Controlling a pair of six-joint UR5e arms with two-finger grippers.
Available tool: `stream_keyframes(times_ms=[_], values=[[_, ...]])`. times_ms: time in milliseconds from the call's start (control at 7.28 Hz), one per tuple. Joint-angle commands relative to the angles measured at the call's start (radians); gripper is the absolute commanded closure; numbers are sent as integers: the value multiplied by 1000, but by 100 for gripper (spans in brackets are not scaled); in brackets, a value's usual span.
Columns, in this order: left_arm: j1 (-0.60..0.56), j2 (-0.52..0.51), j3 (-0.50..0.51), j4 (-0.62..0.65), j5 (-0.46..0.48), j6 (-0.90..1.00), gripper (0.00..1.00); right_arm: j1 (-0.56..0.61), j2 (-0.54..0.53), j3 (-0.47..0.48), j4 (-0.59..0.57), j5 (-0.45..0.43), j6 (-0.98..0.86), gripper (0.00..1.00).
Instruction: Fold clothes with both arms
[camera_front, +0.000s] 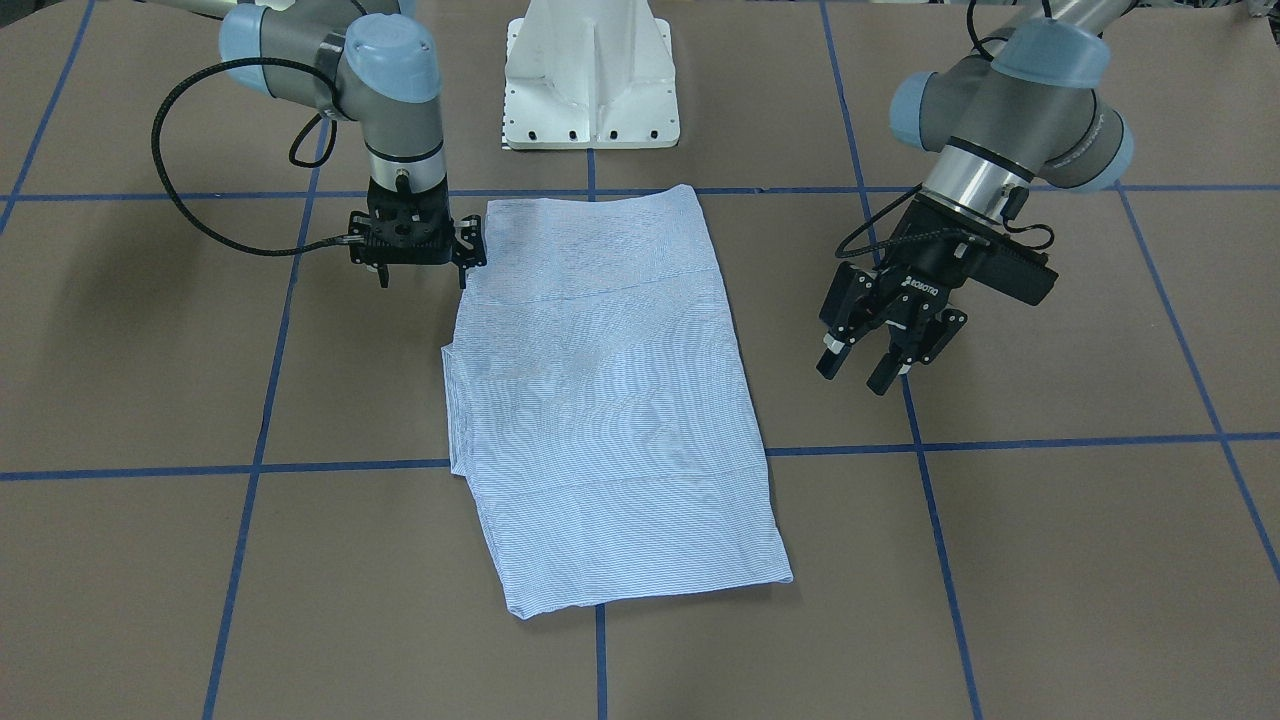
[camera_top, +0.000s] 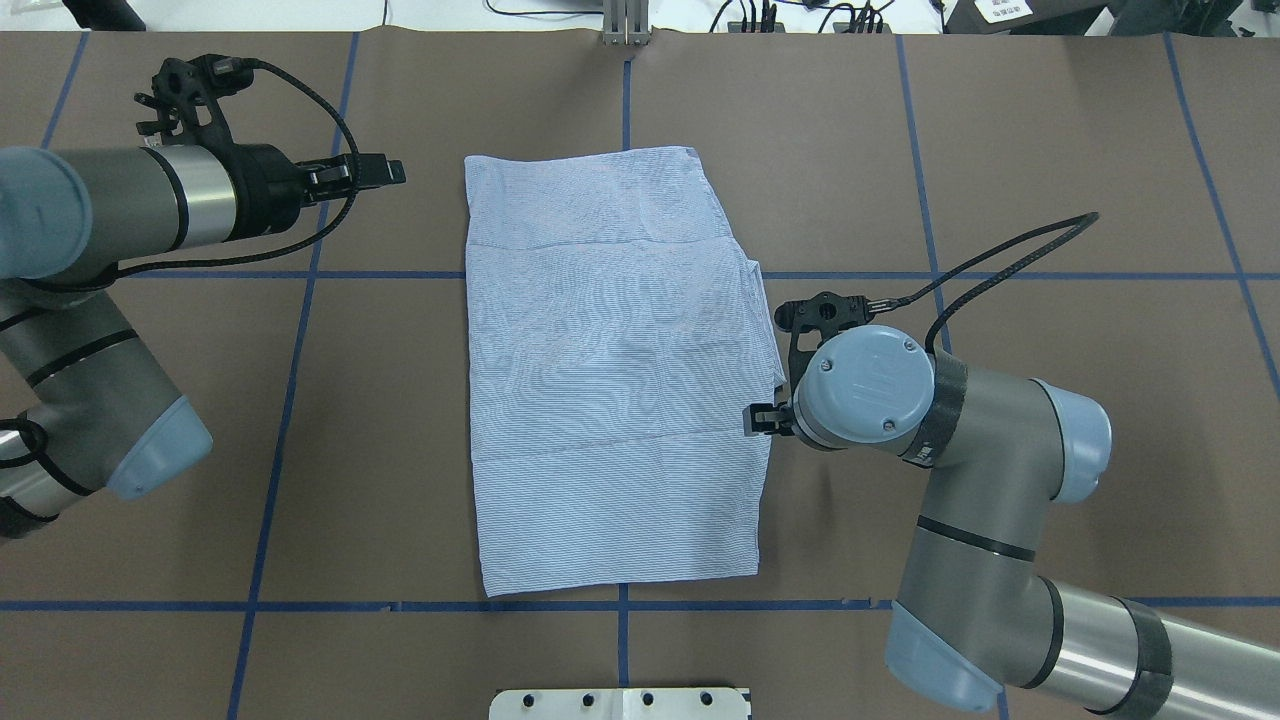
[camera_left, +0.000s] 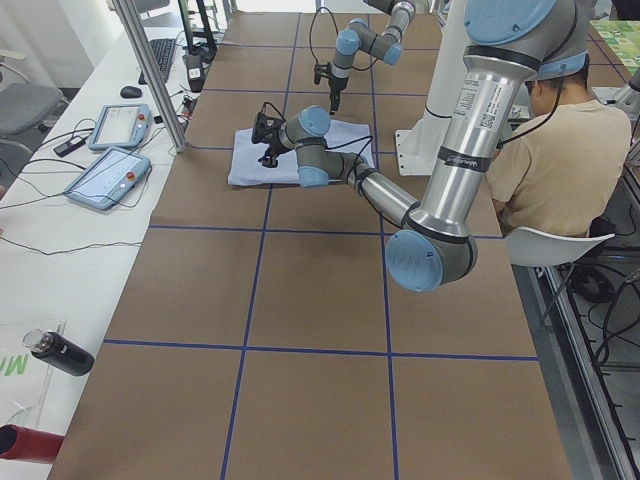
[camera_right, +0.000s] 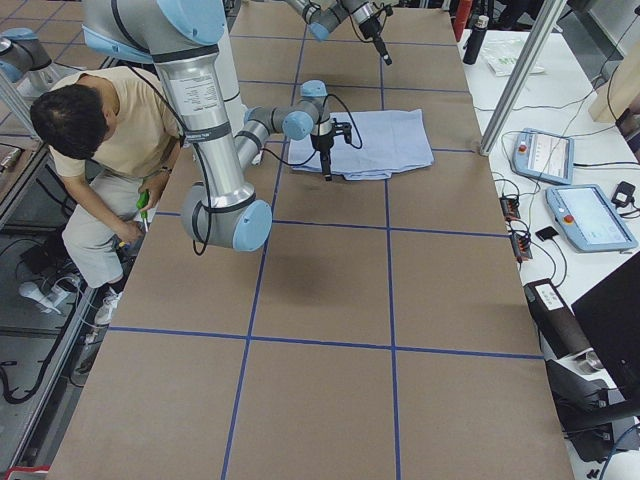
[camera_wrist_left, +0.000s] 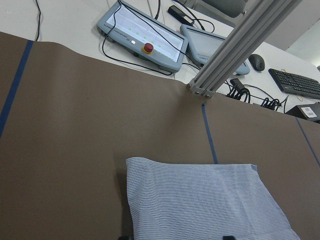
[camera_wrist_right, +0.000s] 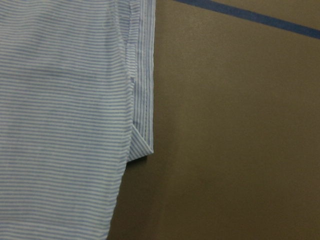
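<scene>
The light blue-and-white striped shirt (camera_front: 610, 400) lies flat on the brown table, folded into a long rectangle (camera_top: 615, 380). Its collar, buttons and pocket are hidden. My right gripper (camera_front: 423, 275) points straight down at the shirt's edge on my right side, near the end closest to my base. It is open, and its fingers hover just above the cloth. In the overhead view the right wrist (camera_top: 865, 385) hides most of that gripper. The right wrist view shows the shirt's hemmed edge (camera_wrist_right: 142, 115). My left gripper (camera_front: 855, 375) hangs open and empty above the table, apart from the shirt's other side (camera_top: 395, 172).
The white pedestal base (camera_front: 590, 80) stands behind the shirt. Blue tape lines (camera_front: 600, 640) cross the brown table. A seated operator (camera_right: 110, 140) is beside the base. Two control tablets (camera_wrist_left: 142, 35) and an aluminium post (camera_wrist_left: 235, 50) stand past the table's far edge.
</scene>
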Motion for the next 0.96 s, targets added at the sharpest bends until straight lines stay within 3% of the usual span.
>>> stream_keyframes(times_ms=[0,275,412,825], values=[[-2,0,-6,1,0,0,31,-53,18,26,9,-22,420,0],[-3,0,-9,1,0,0,31,-152,6,17,149,-139,759,1],[-3,0,-15,13,0,0,31,-192,8,15,154,-194,850,4],[-3,0,-21,14,0,-2,31,-246,-21,3,156,-213,960,10]])
